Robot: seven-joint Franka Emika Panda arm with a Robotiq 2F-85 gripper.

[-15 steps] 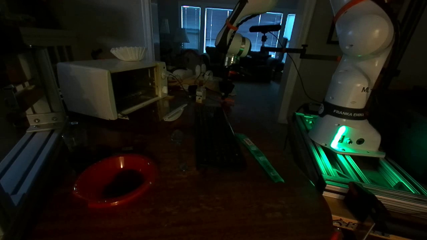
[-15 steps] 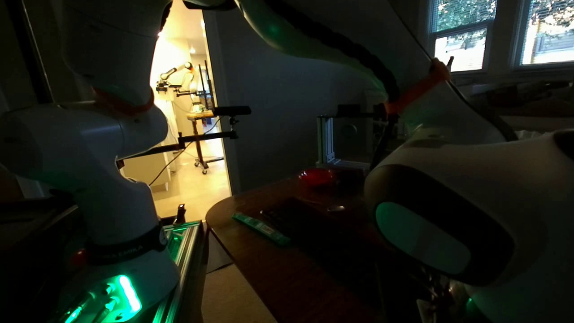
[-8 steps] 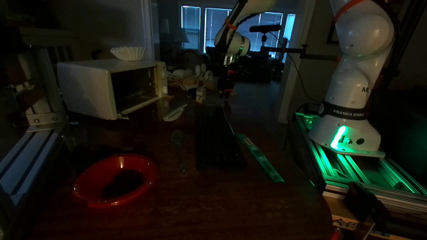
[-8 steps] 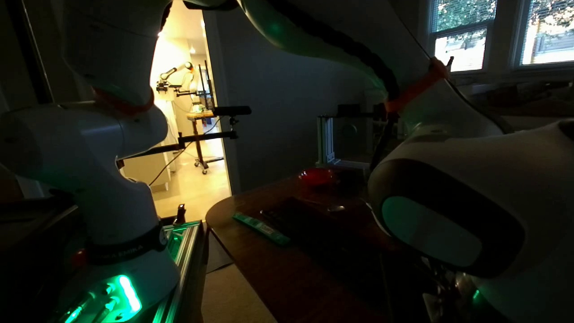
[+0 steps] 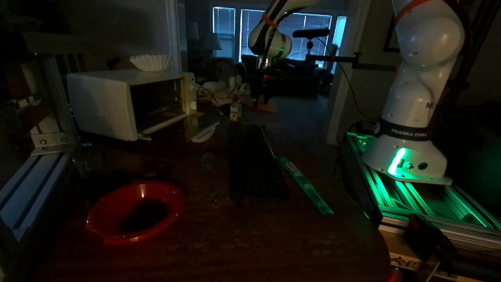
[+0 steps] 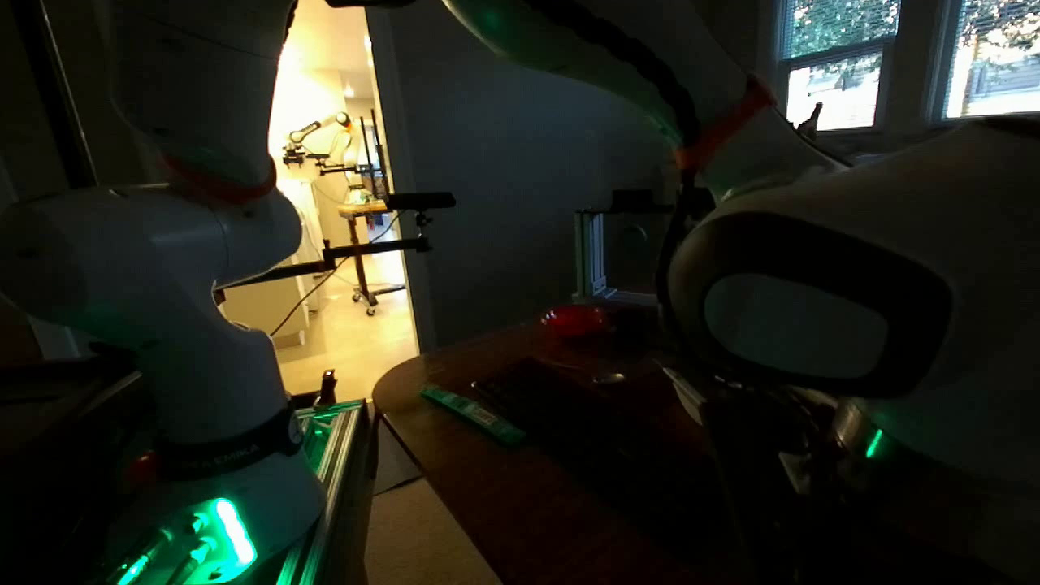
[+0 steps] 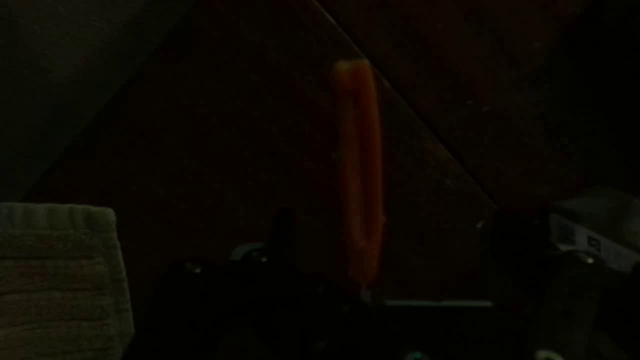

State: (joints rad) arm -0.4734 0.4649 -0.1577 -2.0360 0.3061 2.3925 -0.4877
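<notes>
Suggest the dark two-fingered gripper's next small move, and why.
Perhaps raise the gripper slightly farther: it has already risen, its jaws look open in the dim wrist view, and the long, narrow orange object seems to lie unheld on the reddish-brown wooden table.

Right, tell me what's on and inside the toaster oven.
The toaster oven has a white fluted bowl, perhaps a coffee filter, on top. Inside, only dim shapes show through its open front; shadow and the near side cover the rest.

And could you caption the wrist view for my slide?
Wrist view, dim light: a long orange object against dark wood, striped cloth lower left.
</notes>
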